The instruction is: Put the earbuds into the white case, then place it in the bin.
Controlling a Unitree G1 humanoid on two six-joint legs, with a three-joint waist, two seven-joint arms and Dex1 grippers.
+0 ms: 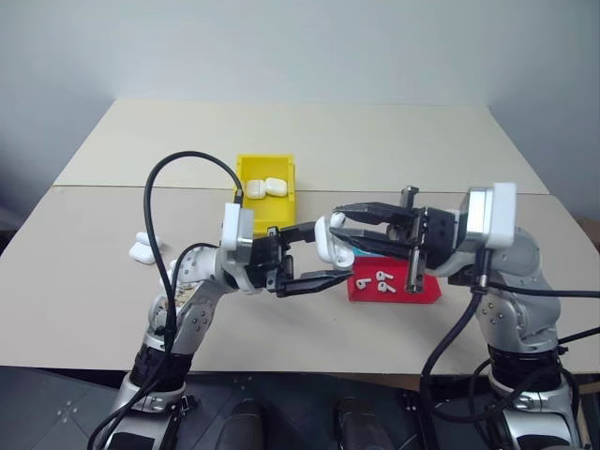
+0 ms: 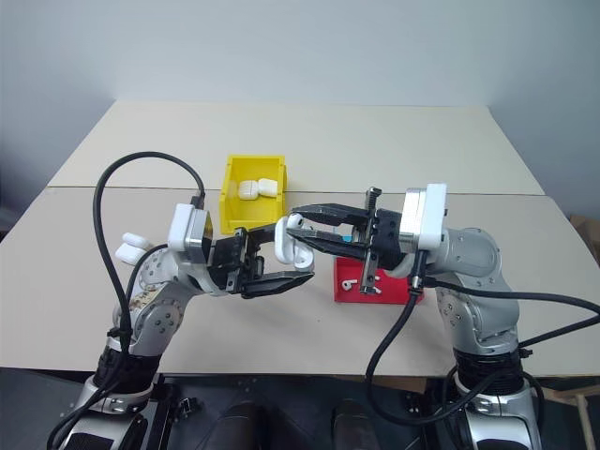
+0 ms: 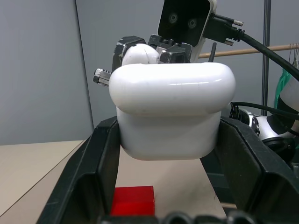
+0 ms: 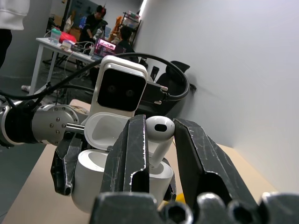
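Observation:
My left gripper [image 1: 324, 253] is shut on the white case [image 1: 330, 242], held above the table with its lid flipped open. In the left wrist view the case [image 3: 173, 112] sits between the black fingers [image 3: 93, 172]. My right gripper [image 4: 161, 140] faces it and is shut on one earbud [image 4: 159, 133], whose stem points down at the open top of the case [image 4: 93, 172]. More earbuds [image 1: 380, 281] lie in the red tray [image 1: 427, 292]. The yellow bin [image 1: 246, 173] stands behind the left arm with two white cases [image 1: 264, 187] in it.
Two more white cases [image 1: 143, 248] lie on the table to the left of my left arm. A seam [image 1: 94, 187] runs across the table behind the bin. Beyond the table, people sit at a desk [image 4: 70, 44].

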